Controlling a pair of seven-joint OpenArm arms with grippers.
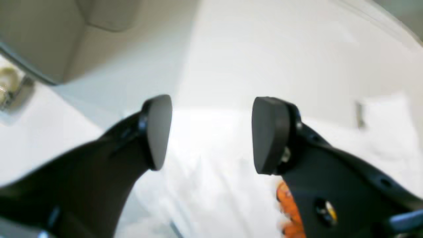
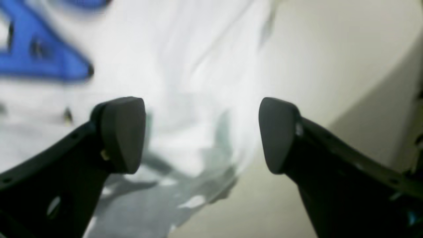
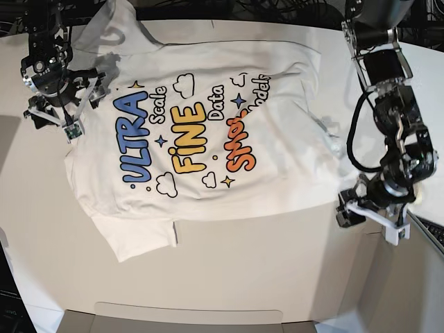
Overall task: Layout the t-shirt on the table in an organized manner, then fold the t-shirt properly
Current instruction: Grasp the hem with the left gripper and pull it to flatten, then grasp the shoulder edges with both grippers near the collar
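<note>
The white t-shirt (image 3: 194,139) lies spread on the table (image 3: 243,270), print side up, with blue, yellow and orange letters showing. One sleeve reaches toward the table's front left. My left gripper (image 1: 211,134) is open well above the table by the shirt's edge, with nothing between its fingers. In the base view the left gripper (image 3: 371,218) sits off the shirt's right edge. My right gripper (image 2: 201,134) is open over the rumpled edge of the shirt (image 2: 198,82), next to the blue print. In the base view the right gripper (image 3: 55,119) is at the shirt's left side.
A grey-beige box panel (image 3: 187,316) lies along the table's front edge. A beige surface (image 1: 39,33) fills the upper left of the left wrist view. Dark cables run behind the table's far edge. A dark flat object (image 3: 433,236) pokes in at the right edge.
</note>
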